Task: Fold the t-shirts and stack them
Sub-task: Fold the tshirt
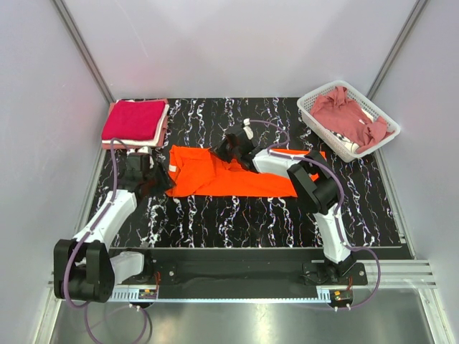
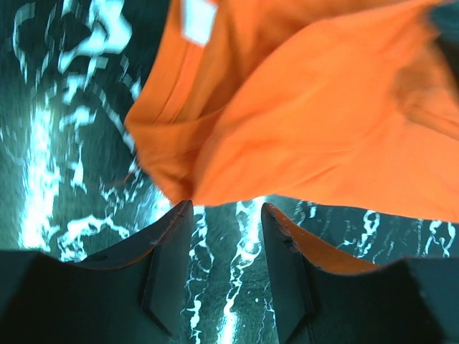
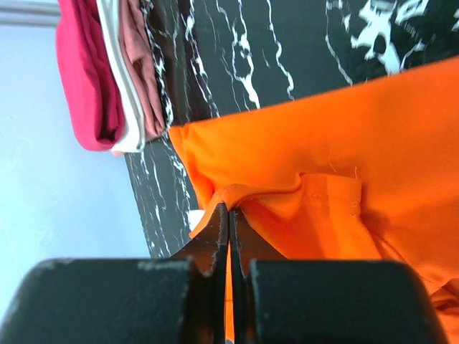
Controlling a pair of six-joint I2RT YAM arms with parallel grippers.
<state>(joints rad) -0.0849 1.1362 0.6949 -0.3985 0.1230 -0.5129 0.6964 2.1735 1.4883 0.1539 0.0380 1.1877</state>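
Observation:
A bright orange t-shirt [image 1: 237,180] lies partly folded across the middle of the black marbled table [image 1: 237,215]. My right gripper [image 1: 228,148] is at its far edge, shut on a pinched fold of the orange cloth [image 3: 344,143]; in the right wrist view the jaws [image 3: 229,208] meet with the hem bunched at their tips. My left gripper [image 1: 161,179] is at the shirt's left end. In the left wrist view it [image 2: 226,211] stands open with bare table between the fingers, and the orange cloth [image 2: 301,122] starts just beyond the tips.
A stack of folded t-shirts [image 1: 135,120], crimson on top with pale and dusty rose below [image 3: 93,72], sits at the far left corner. A white lattice basket [image 1: 315,100] at the far right holds a crumpled dusty rose shirt [image 1: 348,118]. Grey walls close the sides.

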